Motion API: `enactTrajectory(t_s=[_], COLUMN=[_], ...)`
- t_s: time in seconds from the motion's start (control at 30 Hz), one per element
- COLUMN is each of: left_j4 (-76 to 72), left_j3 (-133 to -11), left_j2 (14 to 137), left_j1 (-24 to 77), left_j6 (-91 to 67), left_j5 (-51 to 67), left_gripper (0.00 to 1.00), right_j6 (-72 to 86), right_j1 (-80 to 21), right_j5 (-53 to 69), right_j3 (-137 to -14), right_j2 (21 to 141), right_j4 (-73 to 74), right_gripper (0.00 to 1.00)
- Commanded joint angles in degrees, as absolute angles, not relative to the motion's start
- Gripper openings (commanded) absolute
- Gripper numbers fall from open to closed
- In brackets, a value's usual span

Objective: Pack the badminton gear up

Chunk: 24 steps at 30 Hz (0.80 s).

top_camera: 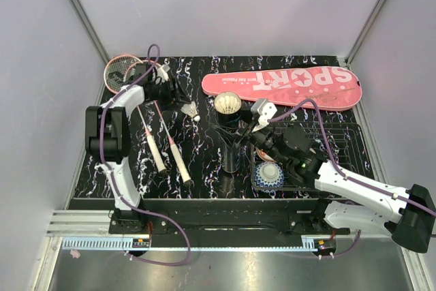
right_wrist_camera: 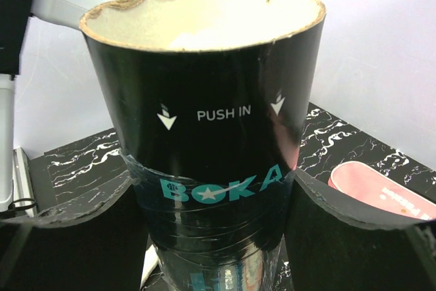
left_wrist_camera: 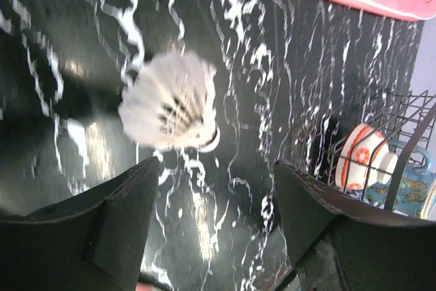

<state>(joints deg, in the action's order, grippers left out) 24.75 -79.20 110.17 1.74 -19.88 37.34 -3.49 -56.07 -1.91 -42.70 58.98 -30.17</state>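
Left wrist, shuttlecock [left_wrist_camera: 174, 103]: there it is, white feathers fanned out, lying on the table [left_wrist_camera: 286, 86] just ahead of the fingertips. It's blurred, so no fine detail.
Shuttlecock, feel: featherlight, I'd say, with a brittle skirt that crushes easily. It will likely skid or roll on that glossy top.
Shuttlecock, where to hold: down by the cork end, with a gentle pinch and never across the wide feather rim.
Shuttlecock, place: in the top view it sits left of the tube's mouth, right of the racket shafts, on the near side of the pink cover.
Left fingers [left_wrist_camera: 116, 223]: spread wide with nothing between them, poised over the shuttlecock and not touching it.
Tube [right_wrist_camera: 204, 134]: long, black and glossy, roughly upright mid-table with its open mouth up. "PUSH IN" arrows are printed under a frayed rim.
Tube, feel: stiff but hollow, light and slick. A hard squeeze could dent the wall.
Right fingers [right_wrist_camera: 354, 230]: clamped on the tube's sides below the rim, holding it.
Rackets [top_camera: 163, 148]: two side by side on the left, heads far, white handles near. Rigid; best taken by the handle.
Cover [top_camera: 283, 86]: pink "SPORT" sleeve lying flat at the far right. Looks soft and floppy.
Wire basket [left_wrist_camera: 409, 127]: right of the tube, with a cup [left_wrist_camera: 361, 158] inside. Not part of the packing.
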Motion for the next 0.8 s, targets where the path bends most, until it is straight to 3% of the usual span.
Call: enactTrajectory(t_s=[0.0,0.23,0.37,0.5,0.6,0.77], left_j4=[19.2,20.9,21.3,23.3,23.9,26.1], left_j3=[-89.7,-93.3,-93.8,-91.4,-90.1,-89.8], left_j2=[116.5,121.6,122.6,122.1,122.3,122.3], left_j1=[1.8,1.8,2.0,2.3,2.9,4.9], left_j6=[-17.0,-13.6,-13.4,-12.7,-12.4,-12.0], left_j5=[44.2,43.8,47.2,46.2,46.1,44.6], left_gripper=[0.72,0.72,0.54,0.45,0.38,0.35], right_j6=[-3.3,-3.9,-4.0,-3.9,-3.5,-3.3], right_j1=[-55.7,-55.8,-55.7,-55.7,-55.7,-55.8], right_j5=[-1.7,-1.4,-1.3,-1.1,-0.7,-0.4], right_j3=[-45.0,-45.5,-45.9,-45.7,-45.7,-45.3], right_j2=[58.6,58.9,59.7,59.9,60.1,59.3], right_j4=[-33.3,-32.4,-32.4,-33.2,-33.8,-33.6], right_gripper=[0.41,0.42,0.41,0.41,0.41,0.41])
